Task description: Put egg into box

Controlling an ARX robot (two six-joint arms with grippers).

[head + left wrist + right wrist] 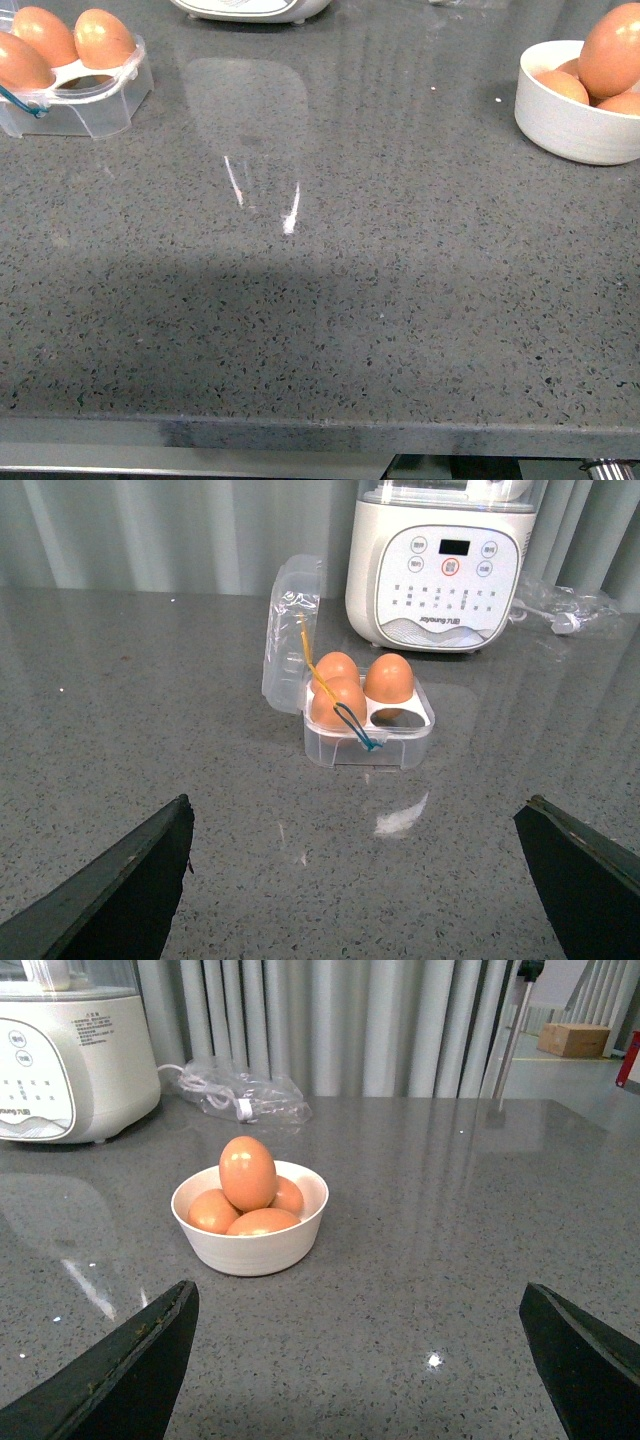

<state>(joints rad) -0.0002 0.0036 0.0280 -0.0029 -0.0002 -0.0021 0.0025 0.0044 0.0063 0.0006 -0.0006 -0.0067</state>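
Note:
The clear plastic box (95, 105) stands at the far left of the counter with its lid open; it also shows in the left wrist view (368, 738). It holds three eggs (388, 678) and one front cup is bare. A white bowl (565, 125) at the far right holds several orange-brown eggs, the top egg (248, 1172) upright on the others. My left gripper (355, 880) is open and empty, well short of the box. My right gripper (358, 1360) is open and empty, well short of the bowl (250, 1245). Neither arm shows in the front view.
A white blender base (440, 570) stands behind the box, also seen in the right wrist view (65, 1070). A clear bag with a cable (245, 1095) lies behind the bowl. The grey counter's front edge (320, 432) runs across the bottom. Curtains hang behind.

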